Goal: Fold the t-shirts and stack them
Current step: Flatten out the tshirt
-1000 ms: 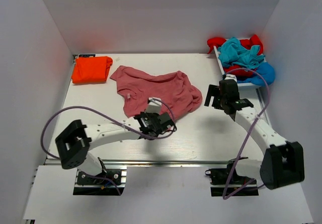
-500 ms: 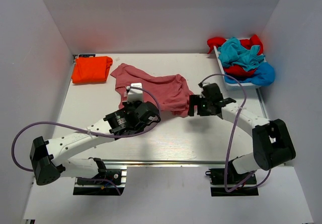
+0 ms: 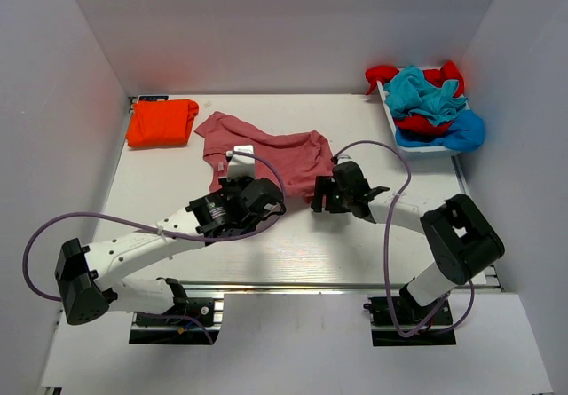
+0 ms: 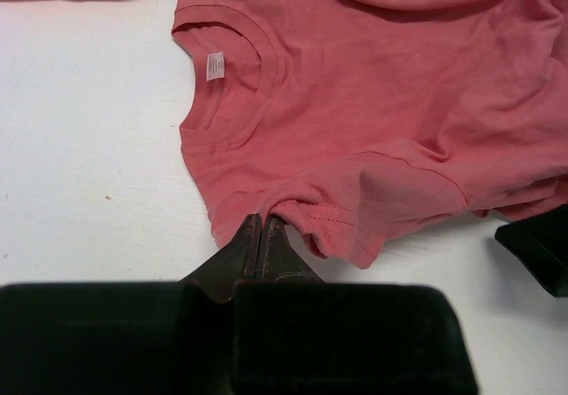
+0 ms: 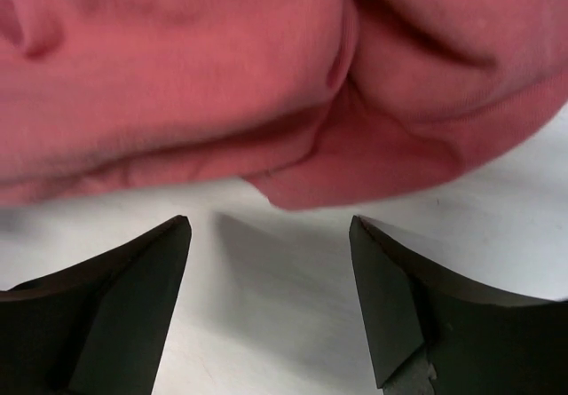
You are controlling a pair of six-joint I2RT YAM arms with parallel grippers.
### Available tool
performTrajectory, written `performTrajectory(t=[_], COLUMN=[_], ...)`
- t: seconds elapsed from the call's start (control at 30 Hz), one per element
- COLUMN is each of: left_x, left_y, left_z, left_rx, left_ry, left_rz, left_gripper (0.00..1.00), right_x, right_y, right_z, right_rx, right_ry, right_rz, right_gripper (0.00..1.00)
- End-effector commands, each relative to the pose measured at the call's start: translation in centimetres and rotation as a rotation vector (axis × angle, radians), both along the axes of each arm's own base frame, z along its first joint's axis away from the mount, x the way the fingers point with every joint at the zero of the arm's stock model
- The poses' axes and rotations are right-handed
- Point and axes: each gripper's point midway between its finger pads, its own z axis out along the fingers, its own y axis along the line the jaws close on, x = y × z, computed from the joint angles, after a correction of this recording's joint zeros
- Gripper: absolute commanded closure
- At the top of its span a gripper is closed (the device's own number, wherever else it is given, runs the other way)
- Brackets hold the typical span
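Up top on the overhead cam, the pink shirt (image 3: 266,151) lies rumpled mid-table, toward the back. The folded orange shirt (image 3: 161,122) sits well apart from it in the far-left corner. Far right, a tray (image 3: 424,150) holds a pile (image 3: 426,98) of red, teal and blue shirts, tight against the side wall. You've got bare table (image 3: 151,191) left of the pink one and all along the near edge, and walls box in the other three sides. Your left gripper (image 3: 236,169) is at the shirt's near-left edge, but the wrist camera covers its tips, so you can't tell the jaws from up here. Your right gripper (image 3: 318,195) sits at the near-right edge.

Left wrist cam: jaws pressed together, pinching a sleeve hem, with the fabric puckering at the tips. The collar and white label (image 4: 215,65) face up. The shirt's right side runs out of frame, and a black shape (image 4: 537,244) at the right border is cut off.

Right wrist cam: jaws spread wide with only table between them. The shirt's rolled edge lies just past the tips. It's too close up to tell which part of the shirt that is.
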Motion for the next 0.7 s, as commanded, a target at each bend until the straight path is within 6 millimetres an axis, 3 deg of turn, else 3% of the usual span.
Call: performTrajectory(t=[0.0, 0.07, 0.13, 0.17, 0.2, 0.27, 0.3, 0.33, 0.4, 0.47, 0.53, 0.57, 0.63, 0.67], left_x=[0.0, -0.3, -0.4, -0.4, -0.6, -0.8, -0.7, -0.9, -0.8, -0.6, -0.3, -0.3, -0.2, -0.2], left_y=[0.6, 1.1, 1.4, 1.4, 1.7, 2.2, 2.4, 2.7, 2.8, 3.1, 3.8, 4.1, 4.8, 5.1], left_z=[2.2, 2.1, 2.2, 2.2, 2.2, 2.3, 2.4, 2.6, 3.5, 4.8, 6.3, 8.0, 9.8, 11.4], left_rx=[-0.068, -0.074, -0.079, -0.079, -0.074, -0.057, -0.052, -0.055, -0.054, -0.045, -0.022, -0.034, -0.026, -0.046], left_ry=[-0.056, -0.059, -0.062, -0.062, -0.059, -0.058, -0.067, -0.068, -0.082, -0.103, -0.139, -0.160, -0.192, -0.218], left_rz=[0.023, 0.023, 0.023, 0.023, 0.023, 0.029, 0.038, 0.038, 0.043, 0.059, 0.097, 0.111, 0.142, 0.159], left_gripper=[1.00, 1.00, 1.00, 1.00, 1.00, 1.00, 1.00, 1.00, 1.00, 1.00, 1.00, 1.00, 1.00, 1.00], right_x=[1.9, 2.7, 3.1, 3.3, 3.3, 3.3, 3.3, 3.7, 3.4, 4.2, 4.0, 4.1, 4.7, 4.7], right_y=[0.2, 0.3, 0.3, 0.1, 0.0, -0.7, -1.2, -1.4, -3.0, -4.7, -6.5, -7.0, -8.9, -9.6], right_z=[-0.7, -0.9, -0.9, -1.0, -1.0, -0.3, 0.0, 1.9, 2.6, 6.7, 9.1, 12.2, 14.9, 17.3], right_rx=[0.019, 0.004, 0.001, -0.004, -0.006, -0.023, -0.039, -0.021, -0.079, -0.097, -0.140, -0.117, -0.166, -0.145], right_ry=[-0.051, -0.060, -0.063, -0.067, -0.065, -0.088, -0.104, -0.146, -0.178, -0.289, -0.342, -0.422, -0.509, -0.564], right_rz=[-0.116, -0.140, -0.162, -0.184, -0.188, -0.215, -0.219, -0.234, -0.247, -0.295, -0.335, -0.346, -0.394, -0.421], right_gripper=[0.24, 0.32, 0.47, 0.69, 0.84, 1.00, 1.00, 1.00, 1.00, 1.00, 1.00, 1.00, 1.00, 1.00])
